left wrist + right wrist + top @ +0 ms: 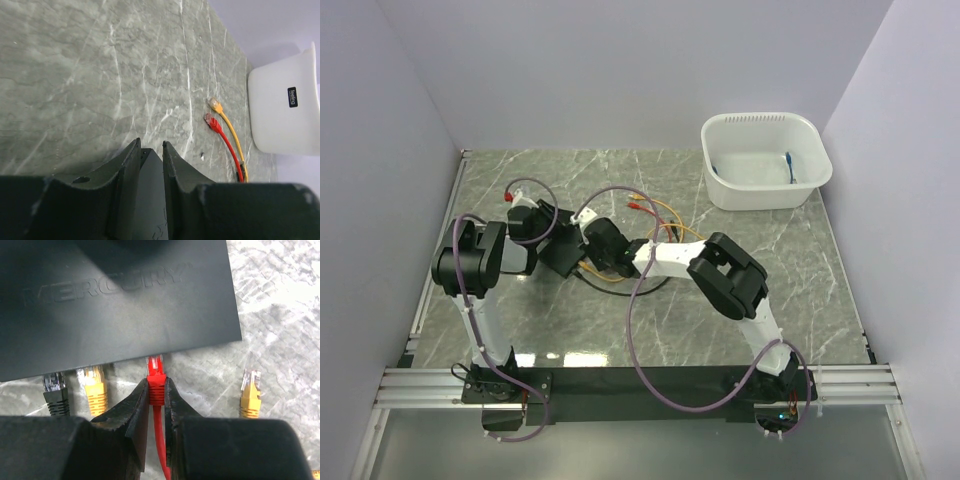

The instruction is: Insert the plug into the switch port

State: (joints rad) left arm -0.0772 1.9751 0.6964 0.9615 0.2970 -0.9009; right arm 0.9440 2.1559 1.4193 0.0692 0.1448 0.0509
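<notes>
The matte-black switch box (125, 300), marked MERCURY, lies left of the middle of the table (560, 258). My right gripper (156, 382) is shut on a red plug (156, 371) by its ribbed boot. The plug's clear tip touches the box's port edge; I cannot tell how deep it sits. A black plug (55, 387) and a yellow plug (95, 385) sit in ports to its left. My left gripper (151, 145) is shut on the box's edge (150, 190) from the other side. In the top view both grippers, left (542, 228) and right (600, 245), meet at the box.
A loose yellow plug (250, 390) lies right of the red one. Another red plug (210, 120) and yellow plug (215, 104) lie on the marble beyond the box. Cables loop around (640, 205). A white tub (765, 160) stands at the back right.
</notes>
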